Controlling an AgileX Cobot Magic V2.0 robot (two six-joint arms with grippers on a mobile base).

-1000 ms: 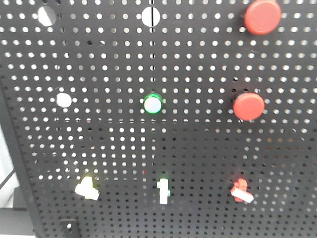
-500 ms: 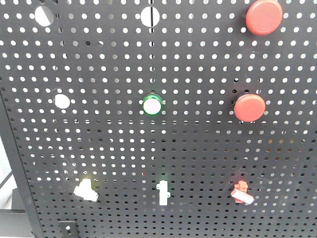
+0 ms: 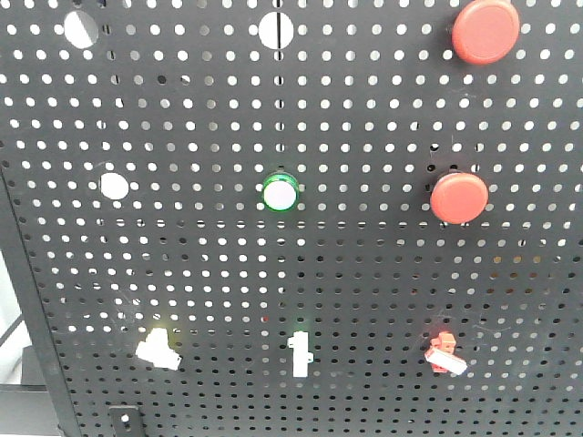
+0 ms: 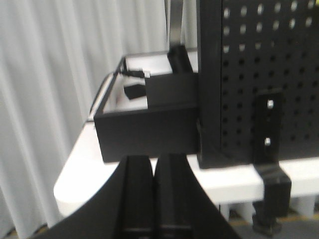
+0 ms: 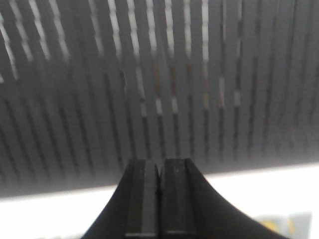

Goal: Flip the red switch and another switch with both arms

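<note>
On the black pegboard the red switch sits at the lower right, its white tip pointing down-right. The other switch, a cream lever, sits at the lower left. Neither arm shows in the front view. In the left wrist view my left gripper is shut with nothing in it, below and left of the pegboard's edge. In the right wrist view my right gripper is shut and empty, facing the blurred pegboard close ahead.
A straight white toggle stands between the two switches. Above are a green-ringed button and two round red push buttons. A black box stands on the white table left of the board. A clamp bracket holds the board.
The front view shifted slightly and sharpened one second ago; since half a second ago it has held still. The switches look unchanged.
</note>
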